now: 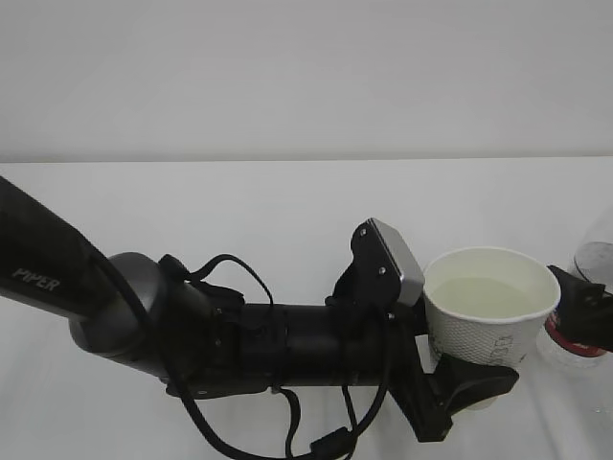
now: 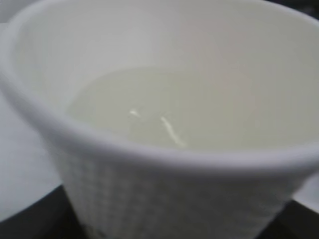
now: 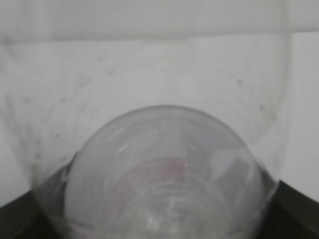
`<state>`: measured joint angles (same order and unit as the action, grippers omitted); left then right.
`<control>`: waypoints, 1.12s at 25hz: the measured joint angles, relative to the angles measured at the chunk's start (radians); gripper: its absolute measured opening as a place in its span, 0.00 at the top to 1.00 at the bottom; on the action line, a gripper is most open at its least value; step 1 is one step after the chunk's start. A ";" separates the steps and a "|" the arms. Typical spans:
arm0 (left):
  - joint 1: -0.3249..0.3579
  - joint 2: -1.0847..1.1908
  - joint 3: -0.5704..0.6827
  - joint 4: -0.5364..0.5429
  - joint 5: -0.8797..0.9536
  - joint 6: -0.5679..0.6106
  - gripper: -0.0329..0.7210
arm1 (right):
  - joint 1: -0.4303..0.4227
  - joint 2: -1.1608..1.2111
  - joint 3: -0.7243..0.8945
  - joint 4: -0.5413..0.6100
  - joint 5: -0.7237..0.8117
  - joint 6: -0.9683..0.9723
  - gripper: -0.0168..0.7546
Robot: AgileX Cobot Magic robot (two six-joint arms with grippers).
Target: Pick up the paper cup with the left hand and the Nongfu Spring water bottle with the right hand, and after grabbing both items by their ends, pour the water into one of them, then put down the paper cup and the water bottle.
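Observation:
The white paper cup (image 1: 490,321) stands upright right of centre, holding pale water (image 1: 488,295). My left gripper (image 1: 479,369), on the black PIPER arm, is shut on the cup's lower part; one black finger (image 1: 471,383) wraps its near side. In the left wrist view the cup (image 2: 164,194) fills the frame, and the water (image 2: 164,109) lies still. The clear Nongfu Spring water bottle (image 1: 596,264) shows at the right edge, red label low down. My right gripper (image 1: 580,305) is beside it. In the right wrist view the bottle (image 3: 164,174) sits between dark fingers (image 3: 17,219); their contact is unclear.
The white table (image 1: 287,211) stretches back to a plain white wall. Loose black cables (image 1: 287,431) hang under the left arm near the front edge. The left wrist camera block (image 1: 397,259) stands just left of the cup's rim.

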<state>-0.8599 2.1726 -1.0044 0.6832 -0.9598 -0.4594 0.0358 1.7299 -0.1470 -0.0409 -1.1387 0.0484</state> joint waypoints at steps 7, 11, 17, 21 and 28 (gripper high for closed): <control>0.000 0.000 0.000 0.000 0.006 0.000 0.25 | 0.000 0.000 0.011 -0.013 -0.004 0.000 0.14; 0.000 0.000 0.000 0.000 0.020 0.000 0.25 | 0.000 0.000 0.058 -0.013 -0.006 0.000 0.14; 0.000 0.000 0.000 0.000 0.024 0.000 0.25 | 0.000 0.000 0.127 -0.016 -0.006 0.000 0.14; 0.000 0.000 0.000 0.000 0.026 0.000 0.25 | 0.000 0.000 0.146 -0.022 -0.007 0.000 0.14; 0.000 0.000 0.000 0.000 0.028 0.000 0.25 | 0.000 -0.072 0.150 -0.055 -0.007 0.057 0.14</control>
<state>-0.8599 2.1726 -1.0044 0.6832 -0.9319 -0.4594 0.0358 1.6580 0.0027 -0.0958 -1.1454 0.1053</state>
